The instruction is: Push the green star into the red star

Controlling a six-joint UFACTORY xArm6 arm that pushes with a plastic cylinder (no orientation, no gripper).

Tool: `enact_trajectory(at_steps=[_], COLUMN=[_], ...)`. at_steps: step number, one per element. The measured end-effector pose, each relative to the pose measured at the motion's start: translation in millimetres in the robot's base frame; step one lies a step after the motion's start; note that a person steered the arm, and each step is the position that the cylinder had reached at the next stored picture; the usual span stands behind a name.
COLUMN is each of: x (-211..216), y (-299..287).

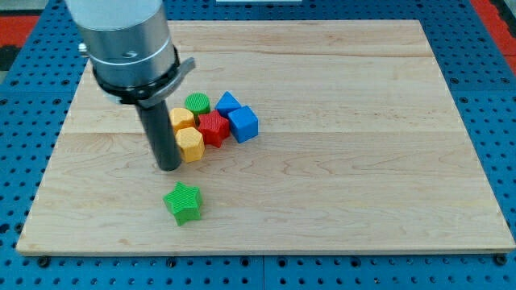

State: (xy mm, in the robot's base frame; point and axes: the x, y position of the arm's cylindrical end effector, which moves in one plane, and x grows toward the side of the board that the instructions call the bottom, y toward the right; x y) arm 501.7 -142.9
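The green star (184, 201) lies alone near the view's bottom, left of centre. The red star (214, 127) sits in a tight cluster above it, apart from the green star. My tip (168, 167) rests on the board just left of the cluster's lower yellow block (190, 144), and above and slightly left of the green star, with a small gap between them. The rod rises from the tip to the large grey arm body at the view's top left.
The cluster around the red star also holds a second yellow block (182, 118), a green cylinder (197, 103), a blue block (228, 102) and a blue cube (243, 123). The wooden board (363, 161) lies on a blue pegboard surround.
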Motion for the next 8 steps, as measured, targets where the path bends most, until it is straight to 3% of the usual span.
enact_trajectory(at_steps=[1,2,3,4,7,8], x=[51.5,102.6,85.7,36.7,3.5,11.8], y=[-47.6,1.3,54.4,54.4,53.5,47.5])
